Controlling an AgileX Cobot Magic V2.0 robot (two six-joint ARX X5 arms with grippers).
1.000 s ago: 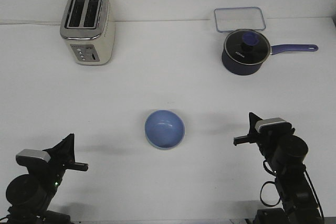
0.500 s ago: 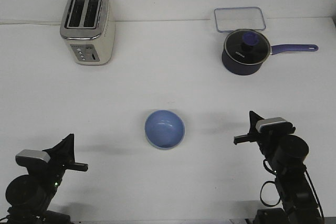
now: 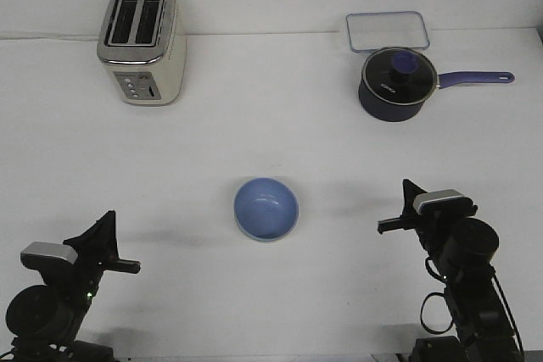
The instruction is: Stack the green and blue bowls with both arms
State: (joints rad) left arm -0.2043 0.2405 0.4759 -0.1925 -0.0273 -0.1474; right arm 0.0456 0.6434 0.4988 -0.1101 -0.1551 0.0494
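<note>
The blue bowl (image 3: 266,208) sits upright in the middle of the table, about midway between my two arms. A thin pale edge shows under its near-left rim; the green bowl is not separately visible, and I cannot tell whether that edge is it. My left gripper (image 3: 123,242) is at the near left, well apart from the bowl, fingers nearly closed and empty. My right gripper (image 3: 393,206) is at the near right, also nearly closed and empty, pointing toward the bowl with a clear gap between them.
A silver and cream toaster (image 3: 142,44) stands at the far left. At the far right is a dark navy saucepan (image 3: 397,84) with a lid and purple handle, and behind it a clear rectangular container (image 3: 387,30).
My left arm has risen very slightly. The right arm and the blue bowl have not moved.
</note>
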